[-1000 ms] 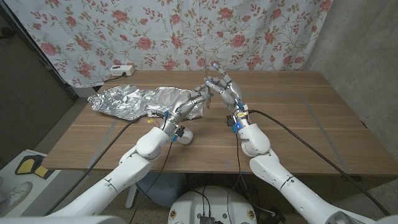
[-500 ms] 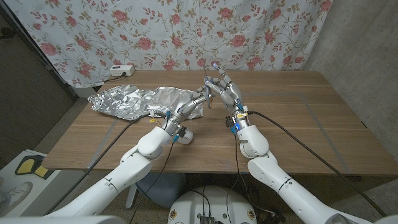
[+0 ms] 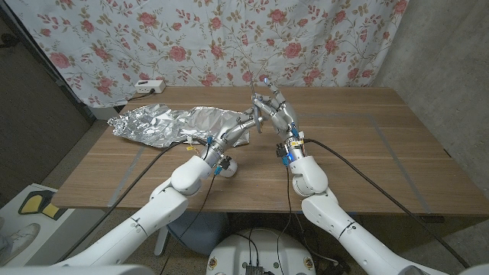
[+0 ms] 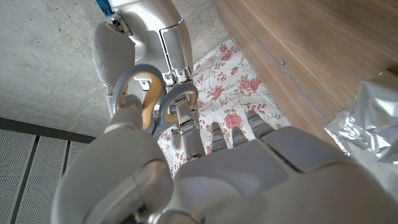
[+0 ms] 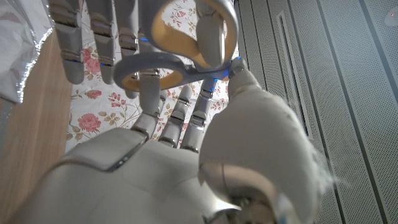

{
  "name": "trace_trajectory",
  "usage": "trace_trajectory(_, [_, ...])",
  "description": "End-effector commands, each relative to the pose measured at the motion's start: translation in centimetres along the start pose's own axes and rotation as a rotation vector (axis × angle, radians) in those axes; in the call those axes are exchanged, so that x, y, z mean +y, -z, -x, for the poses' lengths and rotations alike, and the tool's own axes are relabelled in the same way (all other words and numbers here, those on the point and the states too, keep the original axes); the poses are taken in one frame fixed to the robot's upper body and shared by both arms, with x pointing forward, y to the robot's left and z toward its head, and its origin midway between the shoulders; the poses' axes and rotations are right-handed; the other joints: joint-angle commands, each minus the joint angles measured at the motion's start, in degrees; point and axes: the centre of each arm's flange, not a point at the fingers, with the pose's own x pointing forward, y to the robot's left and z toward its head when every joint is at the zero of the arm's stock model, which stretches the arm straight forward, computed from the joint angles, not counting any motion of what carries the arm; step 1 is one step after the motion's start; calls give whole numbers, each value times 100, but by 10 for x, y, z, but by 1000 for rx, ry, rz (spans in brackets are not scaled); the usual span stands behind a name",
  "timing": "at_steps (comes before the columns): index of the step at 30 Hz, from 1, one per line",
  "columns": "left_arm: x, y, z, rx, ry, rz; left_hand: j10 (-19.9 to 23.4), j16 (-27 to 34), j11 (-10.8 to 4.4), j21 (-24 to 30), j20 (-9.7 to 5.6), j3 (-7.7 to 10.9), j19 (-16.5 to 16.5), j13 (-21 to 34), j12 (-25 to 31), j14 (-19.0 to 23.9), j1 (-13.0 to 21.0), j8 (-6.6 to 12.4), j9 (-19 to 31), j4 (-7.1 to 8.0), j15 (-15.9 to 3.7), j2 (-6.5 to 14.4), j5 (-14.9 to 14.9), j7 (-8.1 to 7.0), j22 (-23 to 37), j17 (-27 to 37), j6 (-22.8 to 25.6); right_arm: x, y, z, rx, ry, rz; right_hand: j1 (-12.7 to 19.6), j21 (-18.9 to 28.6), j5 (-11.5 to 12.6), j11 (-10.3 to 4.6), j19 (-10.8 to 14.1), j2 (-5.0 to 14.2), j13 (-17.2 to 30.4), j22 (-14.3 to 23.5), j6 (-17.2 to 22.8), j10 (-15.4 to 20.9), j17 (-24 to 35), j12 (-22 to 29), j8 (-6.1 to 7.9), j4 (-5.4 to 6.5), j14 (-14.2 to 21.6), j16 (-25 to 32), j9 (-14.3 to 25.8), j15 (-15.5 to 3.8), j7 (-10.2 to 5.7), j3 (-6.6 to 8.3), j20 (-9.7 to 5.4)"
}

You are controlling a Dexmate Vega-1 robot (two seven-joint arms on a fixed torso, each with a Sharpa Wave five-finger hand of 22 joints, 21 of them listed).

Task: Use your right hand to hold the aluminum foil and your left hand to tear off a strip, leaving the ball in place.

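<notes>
A pair of scissors (image 3: 257,107) with grey handles lined in orange stands upright between my two hands, above the table's middle. My right hand (image 3: 276,111) grips it from the right with curled fingers. My left hand (image 3: 233,134) reaches in from the left over the foil. In the left wrist view its fingers (image 4: 185,127) sit in the scissors' handle loops (image 4: 152,99). The same loops (image 5: 180,40) appear in the right wrist view, with my right hand (image 5: 155,168) just below them. The crumpled aluminium foil (image 3: 164,124) lies spread on the table's left part.
A white box (image 3: 149,85) sits at the table's far left edge, in front of a floral curtain (image 3: 229,38). Black cables run from both wrists across the wooden table (image 3: 382,145). Foil edges (image 4: 367,118) lie close beside my left hand.
My left hand has edged slightly towards the right hand at the scissors. The foil has not moved.
</notes>
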Motion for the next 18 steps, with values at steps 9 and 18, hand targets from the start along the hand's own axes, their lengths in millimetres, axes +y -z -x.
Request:
trace_trajectory(9, [-9,-1,2,-7,-37,-11,-81,-17,39,-10,13,-8,-2,8,-62,1,77,-169,34,-29,29,73,4,240,29,13,-328,1,2,7,-5,26,22,90,-2,19,-824,-21,-6,2,6,73,846,24,29,28,-33,16,0,19,-1081,2,5,-27])
trace_trajectory(18, [-12,0,1,-6,-40,-4,-69,-1,30,-5,25,-281,34,19,-61,55,-198,-175,46,13,18,-303,-18,172,32,27,-437,-1,3,7,-7,39,15,93,-1,15,-821,-29,-8,-9,6,93,846,30,36,26,-29,23,-2,17,-1080,-10,2,-32])
